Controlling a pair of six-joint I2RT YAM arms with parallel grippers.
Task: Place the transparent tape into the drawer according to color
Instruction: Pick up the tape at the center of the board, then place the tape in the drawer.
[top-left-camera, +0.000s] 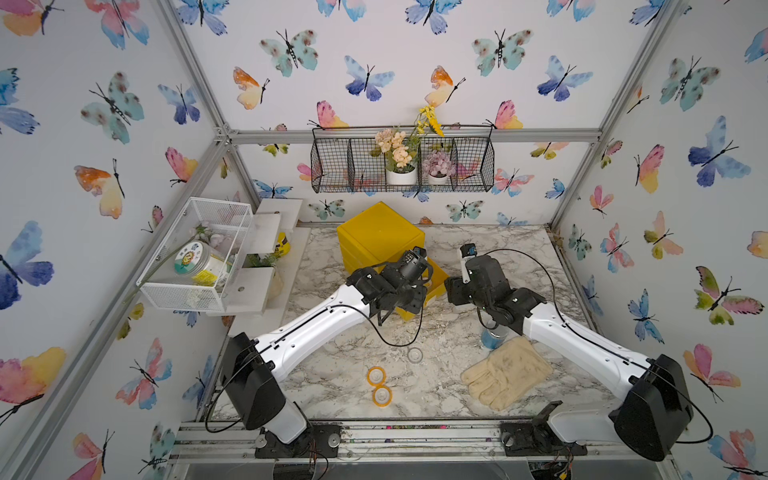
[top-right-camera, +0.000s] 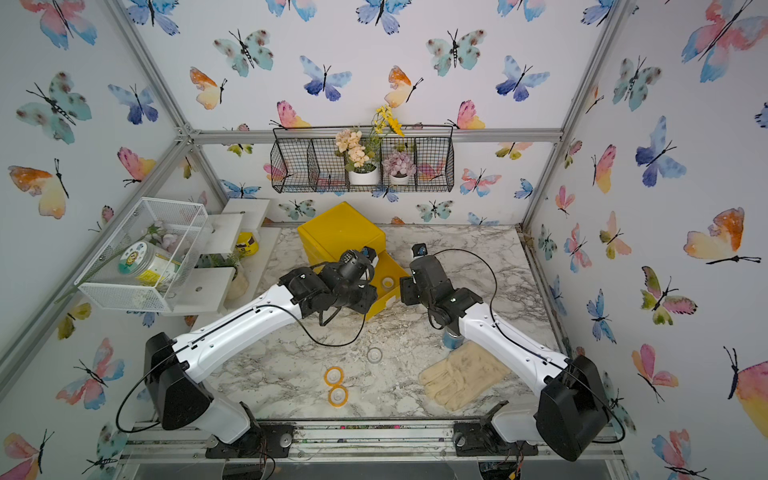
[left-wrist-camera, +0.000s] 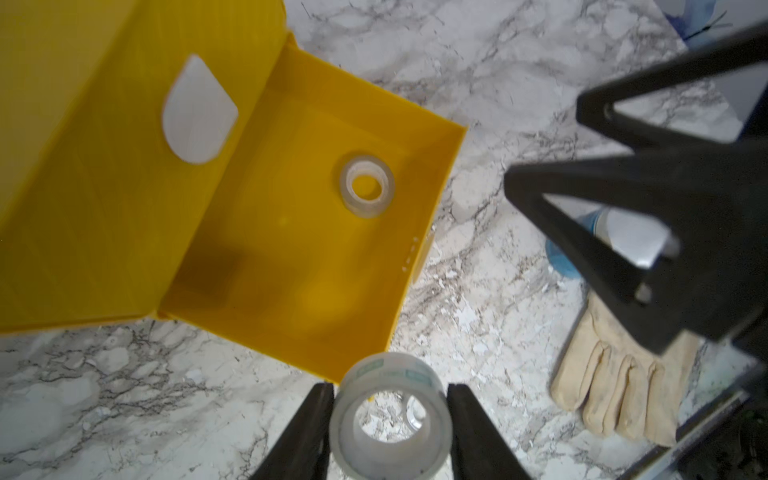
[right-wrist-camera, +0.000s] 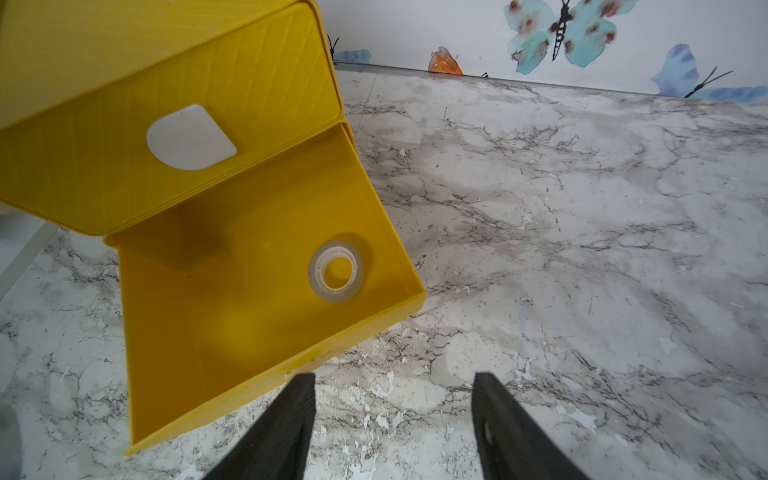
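In pulled-out yellow drawer: one clear tape roll. Left pincer clamps second clear roll; right pincer apart.

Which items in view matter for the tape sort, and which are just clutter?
Job:
- held clear roll, in the left gripper
- clear roll in drawer
- open drawer
- clear roll on table
- two orange rolls
- right gripper, open and empty

Clutter:
- glove
- blue tin
- flower basket
- mesh basket
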